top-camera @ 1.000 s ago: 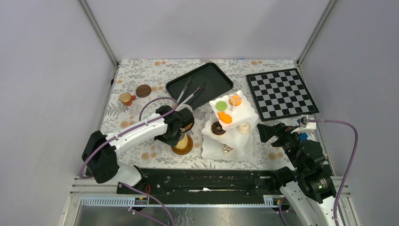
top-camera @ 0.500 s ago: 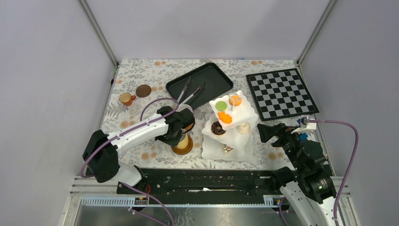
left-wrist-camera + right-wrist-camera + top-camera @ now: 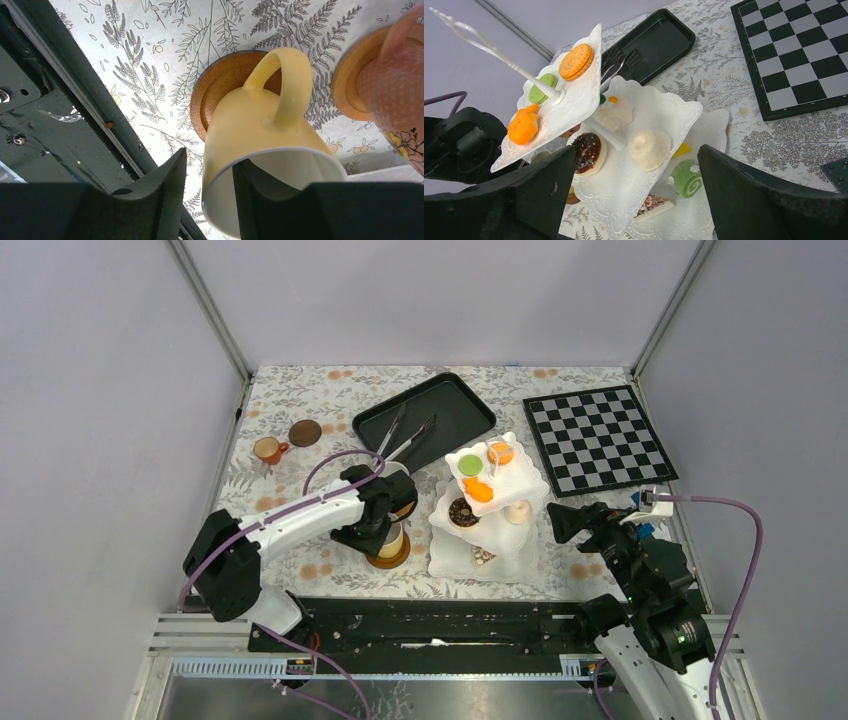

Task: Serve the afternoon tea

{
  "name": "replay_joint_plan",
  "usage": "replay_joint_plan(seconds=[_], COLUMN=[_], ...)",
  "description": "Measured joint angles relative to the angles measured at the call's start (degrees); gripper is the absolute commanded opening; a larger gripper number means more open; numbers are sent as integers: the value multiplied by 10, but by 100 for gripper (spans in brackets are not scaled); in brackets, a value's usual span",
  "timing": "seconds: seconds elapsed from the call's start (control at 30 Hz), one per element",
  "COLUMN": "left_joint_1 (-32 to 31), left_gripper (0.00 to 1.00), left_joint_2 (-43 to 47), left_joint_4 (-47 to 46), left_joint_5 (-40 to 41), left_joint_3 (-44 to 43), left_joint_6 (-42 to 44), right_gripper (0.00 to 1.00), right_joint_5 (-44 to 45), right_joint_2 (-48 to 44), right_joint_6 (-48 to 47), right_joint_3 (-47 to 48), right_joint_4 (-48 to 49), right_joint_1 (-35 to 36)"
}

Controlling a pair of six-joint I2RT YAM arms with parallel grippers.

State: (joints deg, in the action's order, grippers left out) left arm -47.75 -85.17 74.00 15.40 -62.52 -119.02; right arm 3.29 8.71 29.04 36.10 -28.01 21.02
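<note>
Yellow cup (image 3: 260, 130) apparently seated on its brown saucer (image 3: 220, 85), just left of the white stand (image 3: 521, 483).
The rim is straddled by the left gripper (image 3: 210, 172), one finger inside and one outside; a gap is seen at the outer wall, so nothing is clamped. A straight lift clear of the rim is advised, so that the cup is not tipped or nudged toward the neighbouring pink cup (image 3: 395, 90). The right gripper (image 3: 636, 152) is held wide and empty.
</note>
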Motion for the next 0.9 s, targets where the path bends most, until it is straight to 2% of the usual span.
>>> replay_joint_plan(seconds=[0.17, 0.33, 0.47, 0.67, 0.77, 0.9], left_joint_1=[0, -1, -3, -3, -3, 2], left_gripper=[54, 77, 89, 99, 99, 99], left_joint_2=[0, 16, 38, 104, 145, 232], left_joint_4=[4, 13, 23, 41, 27, -83], left_joint_5=[-3, -7, -8, 4, 33, 96], left_joint_3=[-1, -12, -34, -41, -39, -17], left_joint_6=[0, -1, 0, 2, 44, 226], right_gripper=[98, 98, 98, 98, 98, 98], right_joint_5=[0, 0, 1, 2, 3, 5], right_joint_2=[0, 0, 0, -4, -8, -9], right_joint_6=[0, 0, 0, 4, 5, 6], right_joint_3=[0, 0, 0, -1, -1, -2], right_joint_4=[0, 0, 0, 0, 0, 0], right_joint_1=[0, 0, 0, 0, 0, 0])
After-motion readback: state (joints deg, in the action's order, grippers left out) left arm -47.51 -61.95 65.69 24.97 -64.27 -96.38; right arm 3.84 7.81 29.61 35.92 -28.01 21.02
